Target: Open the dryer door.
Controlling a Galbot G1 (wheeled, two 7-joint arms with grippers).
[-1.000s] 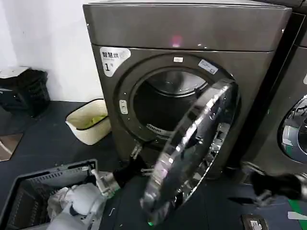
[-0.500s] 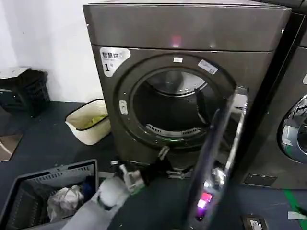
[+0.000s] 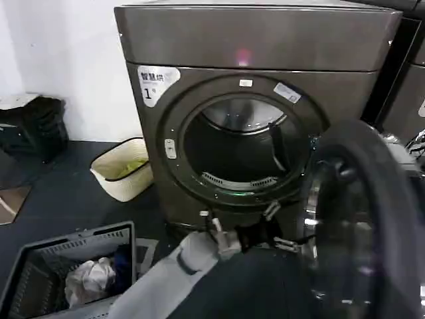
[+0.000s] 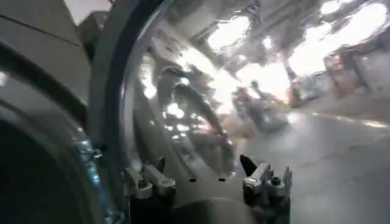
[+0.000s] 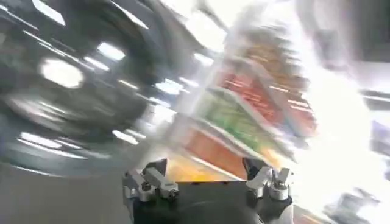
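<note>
Dryer door (image 3: 372, 226) is swung wide to the right, drum opening of dryer (image 3: 252, 46) fully exposed: task looks basically done. Left gripper (image 3: 282, 229) reaches low by door's inner edge, fingers spread wide w/ nothing held. Right gripper (image 5: 207, 179) also spread, empty.

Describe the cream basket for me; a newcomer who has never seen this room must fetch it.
Start at the big dark dryer marked "1". On the dark floor to its left, against the white wall, sits the cream basket, oval, with something yellow-green inside. Unlike the grey slatted crate nearer the camera, it is pale and smooth-sided.
</note>
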